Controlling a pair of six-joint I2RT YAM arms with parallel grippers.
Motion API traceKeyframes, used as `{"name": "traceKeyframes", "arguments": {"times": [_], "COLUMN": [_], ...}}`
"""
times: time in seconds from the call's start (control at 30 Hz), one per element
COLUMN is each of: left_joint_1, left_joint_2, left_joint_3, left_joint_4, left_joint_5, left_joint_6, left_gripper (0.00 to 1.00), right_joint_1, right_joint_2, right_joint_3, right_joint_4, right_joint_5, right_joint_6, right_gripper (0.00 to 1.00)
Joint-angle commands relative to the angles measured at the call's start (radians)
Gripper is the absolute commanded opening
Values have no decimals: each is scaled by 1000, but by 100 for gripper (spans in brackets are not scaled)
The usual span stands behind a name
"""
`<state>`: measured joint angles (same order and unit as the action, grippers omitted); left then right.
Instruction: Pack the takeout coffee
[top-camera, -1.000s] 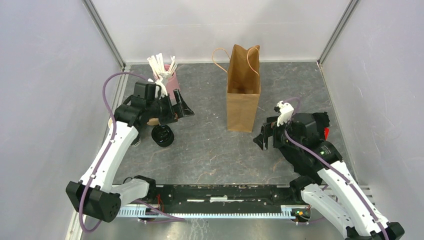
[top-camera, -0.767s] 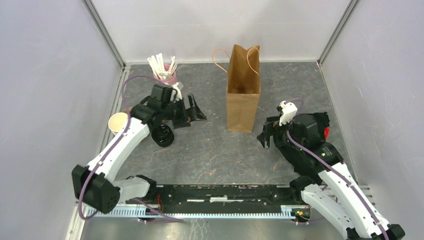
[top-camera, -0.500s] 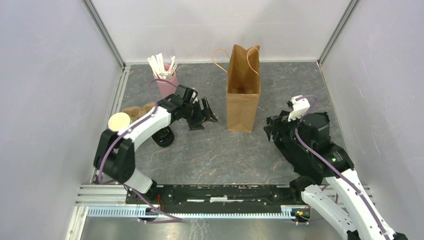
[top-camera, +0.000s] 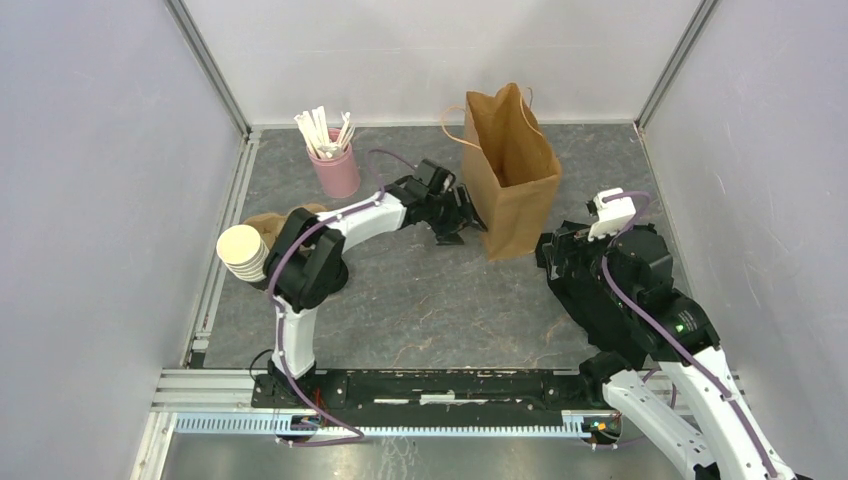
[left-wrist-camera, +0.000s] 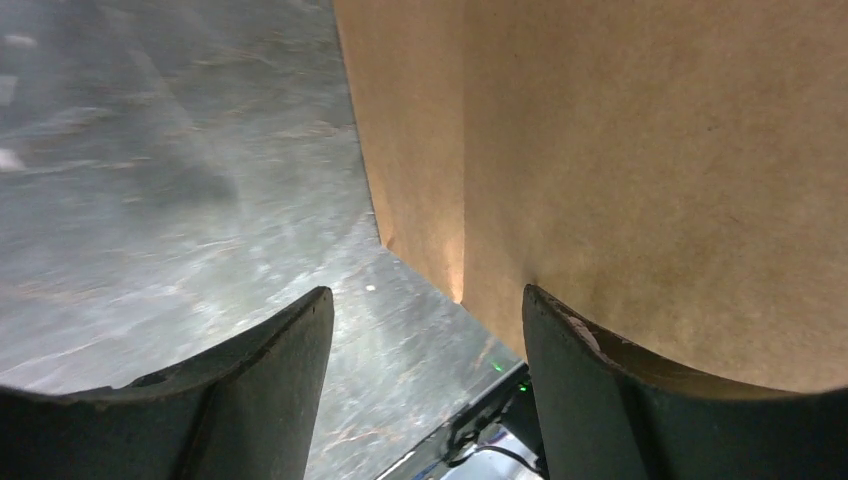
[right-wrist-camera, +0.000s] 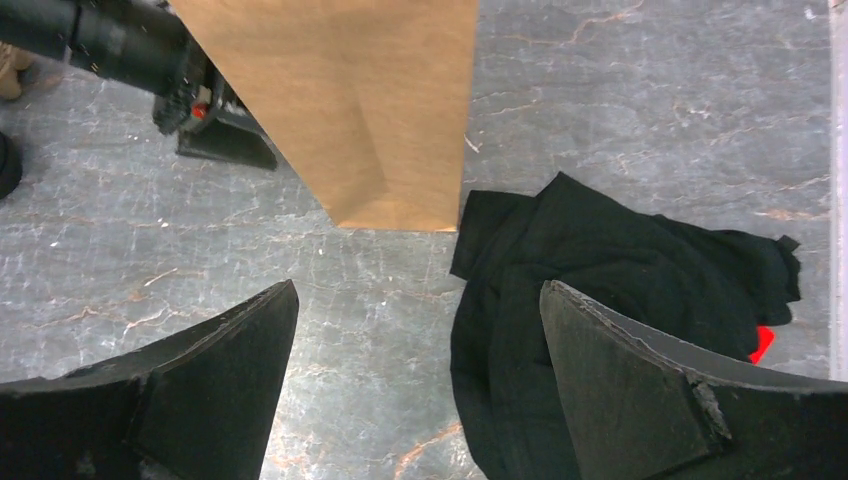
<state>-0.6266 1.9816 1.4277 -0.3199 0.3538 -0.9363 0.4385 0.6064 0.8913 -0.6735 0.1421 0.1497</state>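
Left gripper (left-wrist-camera: 428, 300): jaws apart, narrower than a second ago, holding nothing; one finger (left-wrist-camera: 600, 400) lies against the paper bag (top-camera: 512, 170), whose corner fold sits just ahead of the gap.
Left arm: has swung from the cup corner across to the bag's left side.
Paper bag: now shoved rightward and turned, leaning, mouth still up.
Right gripper (right-wrist-camera: 418, 290): jaws wide apart, empty, above the table (top-camera: 420, 300) by the bag's foot and a black cloth (right-wrist-camera: 620, 260).
Paper cups (top-camera: 241, 249): stacked at the far left, well apart from the bag, untouched.
Meaning: probably bag-steadying first; no coffee packed yet.
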Motion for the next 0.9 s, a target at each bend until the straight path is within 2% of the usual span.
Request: {"name": "traceKeyframes", "arguments": {"times": [0.0, 0.17, 0.33, 0.43, 0.53, 0.73, 0.87], "left_joint_1": [-30, -47, -34, -5, 16, 95, 225], "left_joint_2": [72, 129, 29, -133, -311, -563, -693], "left_joint_3": [62, 163, 147, 61, 25, 116, 191], "left_joint_4": [126, 93, -63, -146, -277, -674, -893], "left_joint_5": [62, 68, -11, -45, -136, -314, -439], "left_joint_6": [-130, -111, -3, 50, 140, 277, 319], "left_gripper": [75, 75, 79, 84, 91, 97, 97], "right_joint_1": [2, 3, 3, 2, 3, 18, 54], "right_joint_2": [3, 24, 36, 36, 38, 43, 24], "right_joint_3": [52, 44, 43, 41, 36, 41, 37], "right_joint_4": [31, 52, 62, 66, 71, 80, 89], "right_joint_5": [56, 32, 9, -1, -8, -27, -59], "right_joint_6": [-49, -49, -46, -48, -58, -87, -88], "right_gripper": [98, 98, 98, 98, 98, 98, 98]}}
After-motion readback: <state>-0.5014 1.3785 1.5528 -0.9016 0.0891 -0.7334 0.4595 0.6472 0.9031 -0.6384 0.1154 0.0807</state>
